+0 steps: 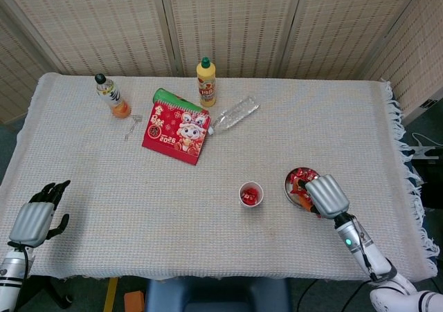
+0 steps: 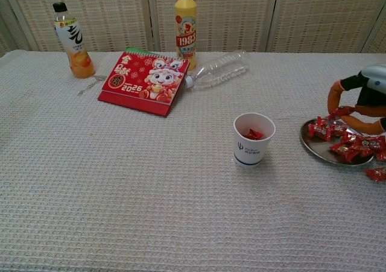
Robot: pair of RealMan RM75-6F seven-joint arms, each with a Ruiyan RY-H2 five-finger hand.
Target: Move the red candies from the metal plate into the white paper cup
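**A:** Candies (image 2: 353, 145), where are they rn?

**B:** Mostly heaped on the metal plate (image 2: 318, 148), right side of the table (image 1: 221, 153). One lies on the cloth just off the plate's near edge, at the frame border in chest view. At least one red candy already sits inside the white paper cup (image 2: 254, 139), which stands upright just left of the plate, not touching it.

**A:** Right hand?

**B:** Right hand (image 1: 325, 196) hangs over the plate, back of hand up in head view. Chest view shows its orange fingertips (image 2: 333, 97) curled down and pinching a red candy just above the pile. So it has hold of one candy; other fingers are partly out of frame.

**A:** Left hand?

**B:** Left hand (image 1: 36, 215) is at the near left corner of the table, well apart from everything. Fingers spread, nothing in it. Seen in head view only.

**A:** Other stuff?

**B:** Far side: orange drink bottle (image 2: 71, 41) upright at left w/ a metal clip or similar beside it, too small to tell. Red 2026 calendar (image 2: 145, 82) lies next to it, yellow squeeze bottle (image 2: 186, 28) stands behind, and a clear plastic bottle (image 2: 218, 70) lies on its side beside the calendar.
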